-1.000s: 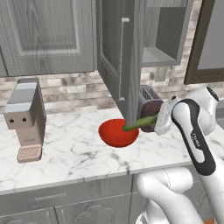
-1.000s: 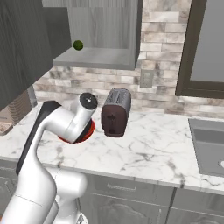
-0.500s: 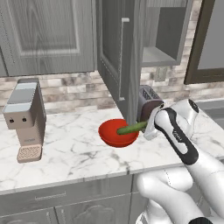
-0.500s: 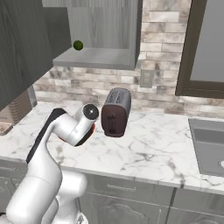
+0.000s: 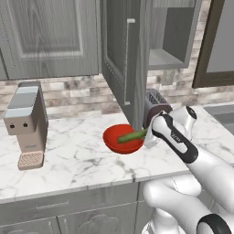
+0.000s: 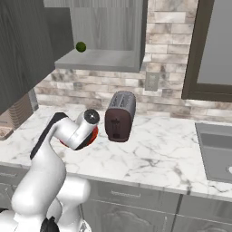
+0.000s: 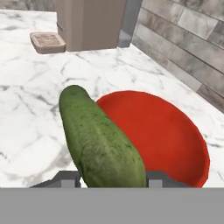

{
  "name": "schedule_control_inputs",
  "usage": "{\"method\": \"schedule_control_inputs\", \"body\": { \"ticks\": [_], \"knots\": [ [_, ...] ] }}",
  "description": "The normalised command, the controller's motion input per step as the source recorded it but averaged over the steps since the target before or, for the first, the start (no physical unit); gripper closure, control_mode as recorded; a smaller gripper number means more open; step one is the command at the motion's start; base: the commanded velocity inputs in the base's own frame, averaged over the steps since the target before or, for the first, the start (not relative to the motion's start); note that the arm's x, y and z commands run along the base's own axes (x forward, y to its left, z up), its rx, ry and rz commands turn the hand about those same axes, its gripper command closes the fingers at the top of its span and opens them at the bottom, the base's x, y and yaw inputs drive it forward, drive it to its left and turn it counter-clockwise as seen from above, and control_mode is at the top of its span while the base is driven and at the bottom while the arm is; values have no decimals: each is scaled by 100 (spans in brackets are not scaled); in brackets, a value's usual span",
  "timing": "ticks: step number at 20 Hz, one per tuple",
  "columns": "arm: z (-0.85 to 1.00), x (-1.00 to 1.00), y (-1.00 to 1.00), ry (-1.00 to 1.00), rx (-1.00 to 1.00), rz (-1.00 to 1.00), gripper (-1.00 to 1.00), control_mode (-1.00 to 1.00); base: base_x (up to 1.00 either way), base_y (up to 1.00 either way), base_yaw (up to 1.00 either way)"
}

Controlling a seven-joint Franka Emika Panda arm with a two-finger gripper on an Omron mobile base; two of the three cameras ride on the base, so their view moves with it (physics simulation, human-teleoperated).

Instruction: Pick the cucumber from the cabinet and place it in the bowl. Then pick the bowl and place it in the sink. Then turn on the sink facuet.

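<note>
While its jaws clamp the cucumber at the near end, the gripper hangs at the right rim of the red bowl. The cucumber juts over the bowl's hollow. Just right of the bowl stands a dark toaster; far left, a coffee machine. Small writing on the arm is unreadable.

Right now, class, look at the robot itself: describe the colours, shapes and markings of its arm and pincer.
The arm is glossy white, made of rounded tube-like sections, with a dark band bearing small pale lettering and a dark ring at one joint. A round silver-grey cap sits on one joint. The pincer is pale grey-white with small dark fingertips.
</note>
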Motion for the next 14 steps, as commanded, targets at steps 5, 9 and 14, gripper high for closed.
{"method": "schedule_control_inputs", "body": {
  "ticks": [5,9,14],
  "knots": [
    [-21,2,18,0,-4,0,100,-100,0,0,0],
    [-19,13,10,0,-4,0,100,-100,0,0,0],
    [-12,31,0,0,-2,0,100,-100,0,0,0]
  ]
}}
